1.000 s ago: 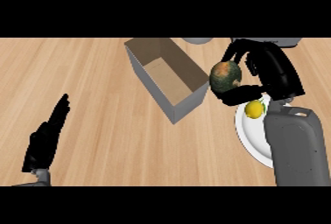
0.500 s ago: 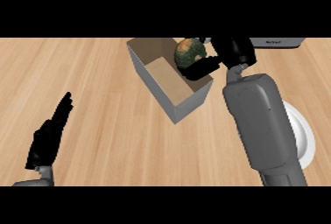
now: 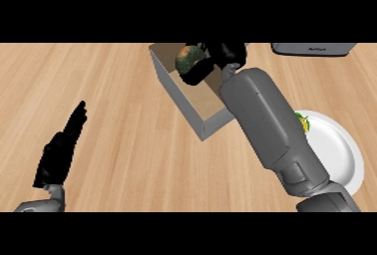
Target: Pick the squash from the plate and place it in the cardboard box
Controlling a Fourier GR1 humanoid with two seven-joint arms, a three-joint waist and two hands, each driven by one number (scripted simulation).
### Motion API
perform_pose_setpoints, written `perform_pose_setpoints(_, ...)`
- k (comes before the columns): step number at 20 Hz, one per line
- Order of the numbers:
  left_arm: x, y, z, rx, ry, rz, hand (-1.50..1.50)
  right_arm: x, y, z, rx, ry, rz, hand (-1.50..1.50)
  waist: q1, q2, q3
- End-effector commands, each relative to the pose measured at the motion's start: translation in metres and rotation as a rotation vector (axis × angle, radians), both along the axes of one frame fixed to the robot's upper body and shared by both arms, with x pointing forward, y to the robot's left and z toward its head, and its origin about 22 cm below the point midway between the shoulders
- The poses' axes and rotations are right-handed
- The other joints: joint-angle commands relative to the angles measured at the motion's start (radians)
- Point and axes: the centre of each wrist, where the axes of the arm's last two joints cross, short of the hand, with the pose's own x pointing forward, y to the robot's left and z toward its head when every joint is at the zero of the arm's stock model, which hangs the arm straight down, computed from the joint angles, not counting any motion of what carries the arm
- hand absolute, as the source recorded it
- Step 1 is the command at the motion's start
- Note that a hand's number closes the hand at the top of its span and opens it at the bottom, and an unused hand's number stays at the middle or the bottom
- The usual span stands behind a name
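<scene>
Look at the top of the wooden counter (image 3: 125,79). Your right hand (image 3: 225,51) is there, over the far end of the open cardboard box (image 3: 184,102). Its fingers are curled round the squash (image 3: 188,57), so it is holding it. The squash is green and brown. It sits at the mouth of the box, and you cannot tell if it touches the bottom. The grey right arm lies across the right-hand corner of the box. The white plate (image 3: 338,149) is beside the box, on the right, with a small yellow and green thing (image 3: 302,122) on it. Your left hand (image 3: 63,149) rests at the lower left, fingers straight and holding nothing, well apart from the box.
</scene>
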Motion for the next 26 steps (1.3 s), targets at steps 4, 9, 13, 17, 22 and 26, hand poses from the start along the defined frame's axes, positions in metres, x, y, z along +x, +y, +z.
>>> perform_pose_setpoints(4, 0.008, -0.013, 0.006, 0.004, -0.008, -0.021, 0.00, 0.018, 0.005, -0.029, 0.022, 0.125, -0.106, -1.50, 0.026, 0.007, 0.000)
perform_pose_setpoints(9, 0.011, -0.011, 0.007, 0.011, -0.014, -0.018, 0.00, 0.021, 0.003, -0.045, 0.051, 0.118, -0.087, -1.50, 0.036, 0.012, 0.000)
perform_pose_setpoints(13, 0.008, -0.003, 0.003, -0.008, -0.001, -0.050, 0.00, 0.022, -0.004, -0.050, 0.206, 0.065, -0.114, -1.50, 0.038, 0.013, 0.001)
perform_pose_setpoints(17, 0.013, -0.006, 0.003, -0.006, -0.008, -0.018, 0.00, 0.025, -0.013, -0.043, 0.420, -0.049, -0.223, -1.50, 0.020, 0.012, 0.001)
perform_pose_setpoints(22, -0.002, -0.005, -0.002, 0.000, -0.013, 0.002, 0.00, 0.028, -0.036, -0.047, 0.649, -0.098, -0.247, -1.50, 0.008, 0.007, 0.002)
perform_pose_setpoints(26, 0.001, -0.003, -0.006, -0.003, 0.007, 0.012, 0.00, 0.038, -0.085, -0.030, 0.773, -0.163, -0.284, -1.50, -0.016, 0.000, 0.001)
